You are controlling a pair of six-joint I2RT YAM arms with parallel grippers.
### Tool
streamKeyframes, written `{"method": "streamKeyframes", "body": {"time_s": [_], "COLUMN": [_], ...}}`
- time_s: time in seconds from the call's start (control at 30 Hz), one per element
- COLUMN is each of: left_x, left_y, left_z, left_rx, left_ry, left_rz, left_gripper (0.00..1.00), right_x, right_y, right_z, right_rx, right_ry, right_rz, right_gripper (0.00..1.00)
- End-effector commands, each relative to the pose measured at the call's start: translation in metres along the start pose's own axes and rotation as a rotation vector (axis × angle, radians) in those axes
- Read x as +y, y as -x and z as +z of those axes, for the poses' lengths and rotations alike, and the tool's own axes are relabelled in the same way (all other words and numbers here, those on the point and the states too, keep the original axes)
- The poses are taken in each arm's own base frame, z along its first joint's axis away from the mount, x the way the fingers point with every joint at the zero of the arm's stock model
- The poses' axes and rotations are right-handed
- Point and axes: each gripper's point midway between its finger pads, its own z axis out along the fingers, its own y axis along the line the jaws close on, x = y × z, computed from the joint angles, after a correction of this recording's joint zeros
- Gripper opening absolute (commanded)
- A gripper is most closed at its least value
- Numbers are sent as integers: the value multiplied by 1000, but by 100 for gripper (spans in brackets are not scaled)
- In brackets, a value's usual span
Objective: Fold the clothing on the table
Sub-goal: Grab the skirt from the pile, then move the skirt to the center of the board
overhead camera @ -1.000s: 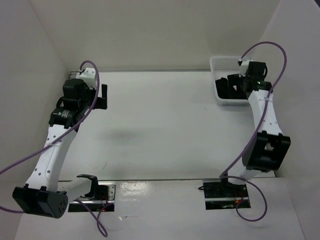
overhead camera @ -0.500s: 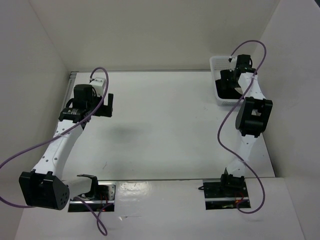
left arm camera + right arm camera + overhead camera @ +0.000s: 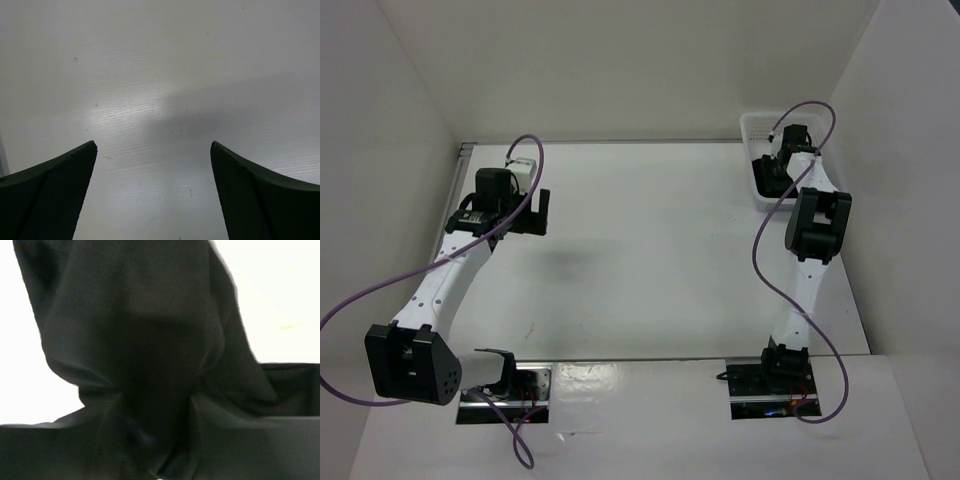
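The black clothing [image 3: 763,173] lies bunched inside a white mesh basket [image 3: 752,125] at the far right corner of the table [image 3: 650,250]. My right gripper [image 3: 778,168] reaches down into that basket. In the right wrist view the clothing [image 3: 135,315] fills the middle of the frame, and my right gripper [image 3: 155,412] has its jaws partly apart with a fold of cloth bunched between the fingers [image 3: 260,445]. My left gripper [image 3: 538,210] hovers over the far left of the table, open. Nothing but bare table [image 3: 150,60] shows between the jaws of the left gripper [image 3: 153,150].
White walls enclose the table at the back and on both sides. A metal rail [image 3: 458,170] runs along the left edge. The basket stands against the right wall. Purple cables loop from both arms.
My right arm has pushed further into the basket and down onto the clothing, and its jaws have narrowed. My left gripper has drifted a little to the right and nearer.
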Motion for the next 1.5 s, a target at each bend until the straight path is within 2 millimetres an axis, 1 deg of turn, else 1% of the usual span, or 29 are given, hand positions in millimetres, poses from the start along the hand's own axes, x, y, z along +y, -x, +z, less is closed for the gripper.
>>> {"method": "streamKeyframes", "body": {"time_s": [0.0,0.07,0.1,0.13,0.2,0.3,0.33,0.4,0.43,0.47,0.5,0.6,0.63,0.67,0.77,0.87,0.9,0.97,1.0,1.03,1.1,1.13,1.23,1.27,1.3,1.33,1.4,1.43,1.47], "left_x": [4,4,4,4,4,6,6,6,6,6,6,6,6,6,6,8,8,8,8,8,8,8,8,8,8,8,6,6,6], "left_y": [21,21,21,21,23,19,21,21,21,23,25,25,25,25,25,23,24,24,24,24,24,24,24,24,24,26,26,26,26], "left_z": [-9,-9,-9,-9,-11,-10,-13,-13,-13,-15,-15,-15,-15,-15,-15,-16,-19,-19,-19,-19,-19,-19,-19,-19,-19,-22,-22,-22,-22], "left_rx": [-65,-65,-65,-65,-74,-64,-73,-73,-73,-82,-92,-92,-92,-92,-92,-91,-100,-100,-100,-100,-100,-100,-100,-100,-100,-109,-110,-110,-110], "left_ry": [15,15,15,15,16,24,25,25,25,25,26,26,26,26,26,35,35,35,35,35,35,35,35,35,35,36,27,27,27], "left_rz": [7,7,7,7,6,6,6,6,6,6,6,6,6,6,6,6,5,5,5,5,5,5,5,5,5,5,6,6,6], "left_gripper": [100,100,100,100,100,100,100,100,100,100,100,100,100,100,100,100,100,100,100,100,100,100,100,100,100,100,100,100,100], "right_x": [-11,-5,-7,-7,-9,-10,-13,-20,-24,-21,-25,-26,-22,-29,-22,11,36,68,81,114,142,169,209,222,232,229,223,209,206], "right_y": [-8,-16,-17,-17,-11,27,56,85,113,123,142,161,164,166,169,167,164,158,148,143,134,124,97,87,74,71,71,74,74], "right_z": [11,18,18,18,12,-33,-73,-121,-172,-198,-251,-322,-339,-368,-391,-405,-414,-425,-429,-436,-443,-447,-446,-446,-433,-439,-425,-419,-412], "right_rx": [29,60,63,63,48,-62,-157,-264,-383,-429,-540,-700,-739,-796,-824,-824,-834,-845,-836,-847,-848,-846,-794,-774,-732,-757,-771,-775,-768], "right_ry": [-49,-48,-57,-57,-61,-59,-51,-66,-68,-69,-79,-93,-94,-129,-128,-70,-30,26,35,95,150,227,376,421,452,439,383,300,273], "right_rz": [11,1,1,1,2,11,26,42,52,54,70,76,70,81,75,35,5,-47,-60,-116,-157,-192,-279,-307,-328,-323,-289,-255,-247], "right_gripper": [43,27,10,3,0,0,0,0,0,0,0,0,0,0,0,0,0,0,0,0,0,0,0,6,44,58,81,92,95]}}
